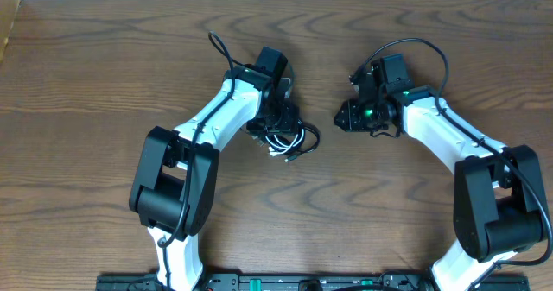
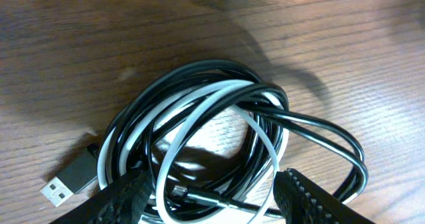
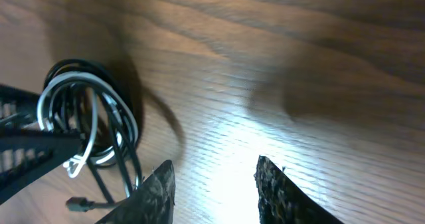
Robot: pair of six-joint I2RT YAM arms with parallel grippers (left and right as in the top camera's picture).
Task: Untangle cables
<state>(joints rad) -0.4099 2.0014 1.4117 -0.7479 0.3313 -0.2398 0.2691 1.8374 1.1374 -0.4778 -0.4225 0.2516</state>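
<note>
Cables (image 2: 199, 70) in tangle under left pincer (image 2: 214, 192)

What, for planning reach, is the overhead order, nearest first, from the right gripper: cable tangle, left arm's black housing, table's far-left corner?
1. cable tangle, centre, beside the right gripper
2. left arm's black housing, lower left
3. table's far-left corner, top edge

Overhead: even, sharp. Left wrist: sharp, soft shadow up top, spec highlights on cables (image 2: 212, 66). Right wrist: blurry, glare patch mid table (image 3: 226, 144), dark shadow band above.
</note>
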